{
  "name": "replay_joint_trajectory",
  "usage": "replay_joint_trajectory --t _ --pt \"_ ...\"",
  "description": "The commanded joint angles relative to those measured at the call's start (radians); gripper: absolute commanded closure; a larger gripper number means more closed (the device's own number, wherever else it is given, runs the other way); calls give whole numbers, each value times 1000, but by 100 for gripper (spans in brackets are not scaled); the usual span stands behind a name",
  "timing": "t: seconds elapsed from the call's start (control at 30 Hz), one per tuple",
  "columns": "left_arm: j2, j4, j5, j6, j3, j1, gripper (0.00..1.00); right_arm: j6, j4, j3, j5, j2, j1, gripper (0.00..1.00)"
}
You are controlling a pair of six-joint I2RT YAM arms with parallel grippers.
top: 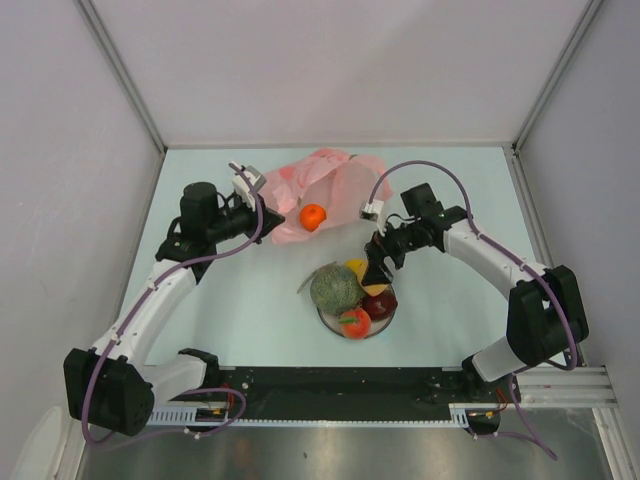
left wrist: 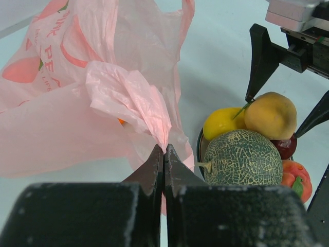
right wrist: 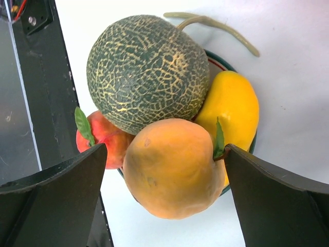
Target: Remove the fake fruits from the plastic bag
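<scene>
The pink plastic bag (top: 325, 185) lies crumpled at the back centre, with an orange ball (top: 313, 216) showing in its mouth. My left gripper (top: 268, 214) is shut on a fold of the bag (left wrist: 128, 98), close-up in the left wrist view (left wrist: 164, 149). My right gripper (top: 379, 266) is open above the plate (top: 391, 318). Its jaws straddle a yellow-orange peach-like fruit (right wrist: 175, 167) resting on the pile. The pile holds the netted melon (top: 336, 287), a yellow oval (right wrist: 231, 105), a dark red piece (top: 380, 304) and a red piece (top: 354, 322).
The plate (right wrist: 218, 60) of fruit sits at the table's near centre, just in front of the bag. White walls enclose the table on three sides. The black base rail (top: 330, 385) runs along the near edge.
</scene>
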Motion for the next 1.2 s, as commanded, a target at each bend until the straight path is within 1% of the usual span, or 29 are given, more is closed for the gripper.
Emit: replay_joint_trajectory --t 0.0,0.2,0.43,0.57,0.6,0.67,0.77,0.8,0.83,0.87,0.9,0.93,1.03,1.07,1.1,1.13,1.17 --pt "-10 24 23 -7 -5 6 99 53 55 4 -28 -15 -12 0" --pt "-7 29 27 -11 -8 6 99 93 75 4 -21 -18 -23 0" --pt "-8 27 23 -5 -7 6 99 141 137 4 -15 -17 -47 0" --pt "-10 15 23 1 -4 7 99 180 151 52 -31 -27 -69 0" --pt "-8 10 24 5 -1 7 100 193 168 87 -28 -32 -67 0" --pt "-8 -8 23 13 5 7 100 269 203 119 -8 -44 -69 0" --pt "-8 -33 23 42 11 6 100 393 332 158 47 -52 -70 0" --pt "-10 -42 24 50 13 7 100 418 404 170 63 -49 -70 2" --pt "-11 -50 21 59 13 6 100 443 444 175 72 -37 -69 7" --pt "-14 -56 21 67 11 7 100 494 485 178 80 -29 -69 9" --pt "-17 -71 20 79 10 6 99 509 565 182 93 -14 -69 12" --pt "-28 -74 20 82 2 9 100 532 596 192 106 3 -64 19" --pt "-57 -79 21 70 -8 12 100 530 631 250 144 98 -43 26" --pt "-62 -79 24 59 -12 10 100 524 631 262 159 147 -31 34" --pt "-68 -83 29 53 -13 13 100 520 666 271 193 167 -20 36" --pt "-73 -85 33 50 -15 13 100 518 673 282 193 193 -11 38" --pt "-80 -88 42 47 -16 13 100 509 676 303 196 213 17 44"
